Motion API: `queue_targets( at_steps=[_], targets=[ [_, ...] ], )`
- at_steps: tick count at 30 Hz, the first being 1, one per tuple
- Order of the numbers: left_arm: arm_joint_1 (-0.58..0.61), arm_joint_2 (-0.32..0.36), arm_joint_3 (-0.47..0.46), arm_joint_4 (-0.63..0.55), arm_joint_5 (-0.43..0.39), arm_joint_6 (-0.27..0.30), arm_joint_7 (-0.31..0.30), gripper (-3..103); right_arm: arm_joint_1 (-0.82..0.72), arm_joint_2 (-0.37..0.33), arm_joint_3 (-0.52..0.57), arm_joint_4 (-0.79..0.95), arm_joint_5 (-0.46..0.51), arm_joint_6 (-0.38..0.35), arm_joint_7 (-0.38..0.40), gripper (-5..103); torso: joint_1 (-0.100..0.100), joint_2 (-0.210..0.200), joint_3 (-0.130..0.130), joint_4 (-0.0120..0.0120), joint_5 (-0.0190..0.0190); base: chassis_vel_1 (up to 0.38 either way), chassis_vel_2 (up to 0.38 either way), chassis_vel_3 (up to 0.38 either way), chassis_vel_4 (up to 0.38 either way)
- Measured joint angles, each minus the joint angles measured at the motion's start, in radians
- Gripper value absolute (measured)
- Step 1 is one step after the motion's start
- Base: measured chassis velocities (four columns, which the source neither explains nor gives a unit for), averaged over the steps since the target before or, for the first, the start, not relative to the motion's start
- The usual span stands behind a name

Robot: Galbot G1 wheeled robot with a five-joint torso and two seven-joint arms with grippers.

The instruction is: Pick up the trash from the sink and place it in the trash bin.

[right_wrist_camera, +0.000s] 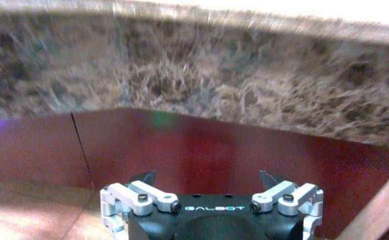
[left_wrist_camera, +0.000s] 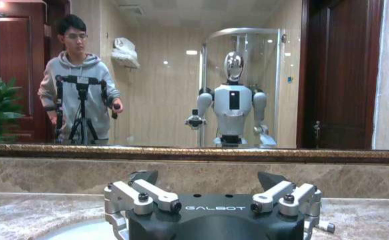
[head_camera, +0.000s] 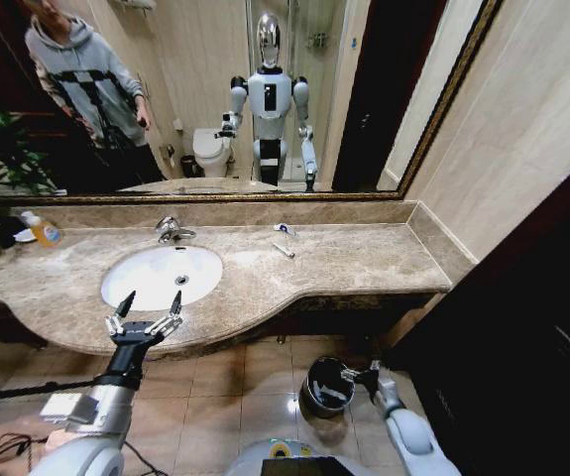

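The sink [head_camera: 162, 277] is a white oval basin sunk in the beige marble worktop, a chrome faucet at its back rim, with nothing visible in the bowl. Two pieces of trash lie on the worktop beside it: a white tube with a blue cap [head_camera: 285, 229] and a thin white stick [head_camera: 283, 250] just in front. The trash bin [head_camera: 326, 388], round, black and metal-rimmed, stands on the tiled floor below the worktop with a pale scrap inside.

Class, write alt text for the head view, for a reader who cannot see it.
The robot's left hand, fingers open, is at the front edge of the beige marble counter, before the white sink. Its right hand is low beside the black trash bin on the floor. A thin white stick and a white tube lie on the counter.
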Motion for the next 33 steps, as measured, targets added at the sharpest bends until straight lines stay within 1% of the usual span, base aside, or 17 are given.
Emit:
queue_targets(
  at_steps=[1,3,5,6,8,10,11,13,17,19,22,23,27,28,31,32,33],
  targets=[
    [0.000,0.000,0.000,0.000,0.000,0.000,0.000,100,0.000,0.000,0.000,0.000,0.000,0.000,0.000,100,0.000,0.000,0.000,0.0000,0.0000,0.000,0.000,0.000,0.000],
    [0.000,0.000,0.000,0.000,0.000,0.000,0.000,100,-0.061,0.013,0.019,0.099,0.024,0.005,0.008,100,0.000,0.000,0.000,0.0001,0.0005,0.000,0.000,0.000,0.000],
    [0.000,0.000,0.000,0.000,0.000,0.000,0.000,100,-0.116,0.024,0.032,0.194,0.047,0.008,0.016,100,0.000,0.000,0.000,0.0000,-0.0001,0.000,0.000,0.000,0.000],
    [0.000,0.000,0.000,0.000,0.000,0.000,0.000,100,-0.116,0.024,0.032,0.194,0.047,0.008,0.016,100,0.000,0.000,0.000,0.0000,-0.0001,0.000,0.000,0.000,0.000],
    [0.000,0.000,0.000,0.000,0.000,0.000,0.000,100,-0.162,0.034,0.039,0.302,0.081,0.010,0.024,100,0.000,0.000,0.000,0.0000,0.0002,0.000,0.000,0.000,0.000],
    [0.000,0.000,0.000,0.000,0.000,0.000,0.000,100,-0.171,0.034,0.039,0.332,0.092,0.012,0.025,100,0.000,0.000,0.000,0.0000,0.0002,0.000,0.000,0.000,0.000],
    [0.000,0.000,0.000,0.000,0.000,0.000,0.000,100,-0.179,0.034,0.036,0.398,0.112,0.011,0.027,100,0.000,0.000,0.000,0.0000,0.0003,0.000,0.000,0.000,0.000],
    [0.000,0.000,0.000,0.000,0.000,0.000,0.000,100,-0.178,0.032,0.031,0.432,0.122,0.009,0.027,100,0.000,0.000,0.000,0.0000,0.0001,0.000,0.000,0.000,0.000],
    [0.000,0.000,0.000,0.000,0.000,0.000,0.000,100,-0.094,-0.012,-0.001,0.523,0.165,-0.047,0.022,100,0.000,0.000,0.000,0.0000,0.0002,0.000,0.000,0.000,0.000],
    [0.000,0.000,0.000,0.000,0.000,0.000,0.000,100,-0.064,-0.027,-0.010,0.525,0.176,-0.063,0.022,100,0.000,0.000,0.000,0.0000,0.0002,0.000,0.000,0.000,0.000],
    [0.000,0.000,0.000,0.000,0.000,0.000,0.000,100,0.096,-0.119,-0.060,0.461,0.224,-0.119,0.019,100,0.000,0.000,0.000,0.0003,0.0005,0.000,0.000,0.000,0.000],
    [0.000,0.000,0.000,0.000,0.000,0.000,0.000,100,0.096,-0.119,-0.060,0.461,0.224,-0.119,0.019,100,0.000,0.000,0.000,0.0003,0.0005,0.000,0.000,0.000,0.000],
    [0.000,0.000,0.000,0.000,0.000,0.000,0.000,100,0.291,-0.203,-0.150,0.308,0.234,-0.142,0.011,100,0.000,0.000,0.000,0.0001,0.0004,0.000,0.000,0.000,0.000],
    [0.000,0.000,0.000,0.000,0.000,0.000,0.000,100,0.291,-0.203,-0.150,0.308,0.234,-0.142,0.011,100,0.000,0.000,0.000,0.0001,0.0004,0.000,0.000,0.000,0.000],
    [0.000,0.000,0.000,0.000,0.000,0.000,0.000,100,0.444,-0.222,-0.238,0.210,0.239,-0.169,0.019,100,0.000,0.000,0.000,0.0003,0.0004,0.000,0.000,0.000,0.000],
    [0.000,0.000,0.000,0.000,0.000,0.000,0.000,100,0.519,-0.223,-0.298,0.161,0.246,-0.190,0.025,100,0.000,0.000,0.000,0.0003,-0.0002,0.000,0.000,0.000,0.000],
    [0.000,0.000,0.000,0.000,0.000,0.000,0.000,100,0.519,-0.223,-0.298,0.161,0.246,-0.190,0.025,100,0.000,0.000,0.000,0.0003,-0.0002,0.000,0.000,0.000,0.000]
  ],
)
